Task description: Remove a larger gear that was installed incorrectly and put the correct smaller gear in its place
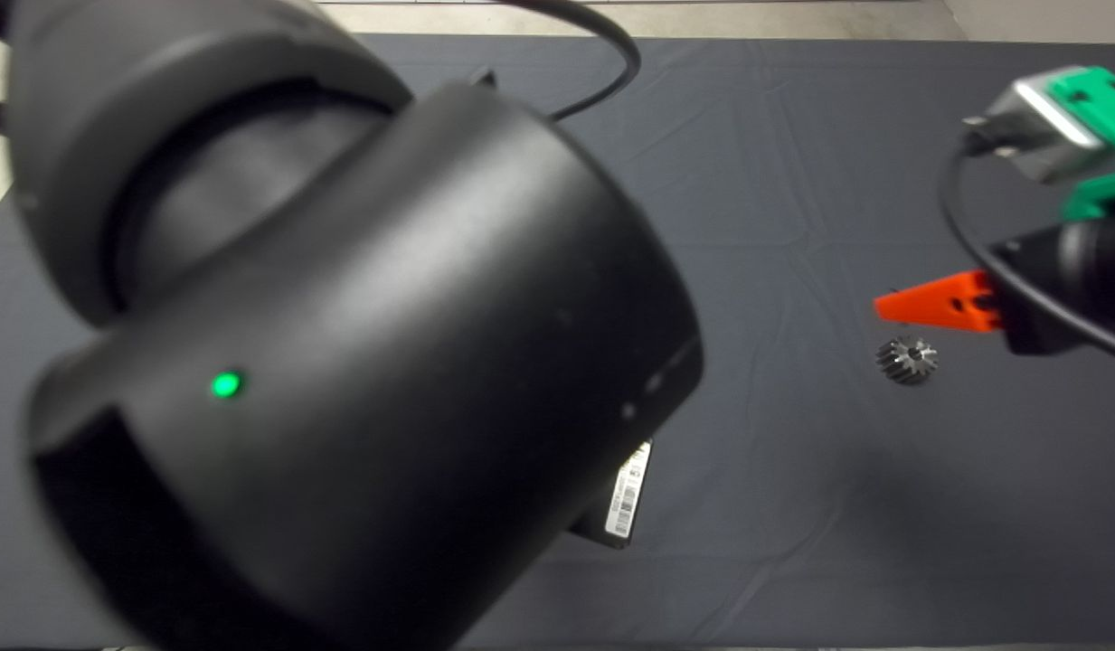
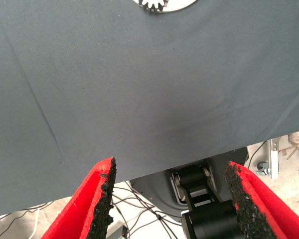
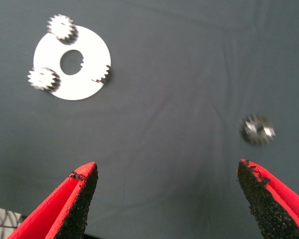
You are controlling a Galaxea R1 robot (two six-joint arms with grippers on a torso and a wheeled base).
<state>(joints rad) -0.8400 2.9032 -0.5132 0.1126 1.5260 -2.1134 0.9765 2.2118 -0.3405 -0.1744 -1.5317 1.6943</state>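
The left arm is looming right under the head camera, its black casing with a small green light blocking most of the mat. The left gripper is hanging over the mat's edge with its red fingers spread wide and nothing between them; past the edge, cables and the robot's base on the floor are showing. At the far end of that view a slice of a white disc with a toothed gear on it is peeking in.

The right gripper is coming in from the right side of the table, hovering above the mat with its fingers released and wide apart, gripping nothing. In the head view one red finger is pointing toward the centre of the mat.

The larger gear is lying loose on the mat just beside that fingertip, not touching it. In the right wrist view it is sitting well apart from the white disc, which is carrying two small bright silver gears on its rim and a third, equally bright toothed piece at its edge; I cannot tell whether that is the smaller gear.
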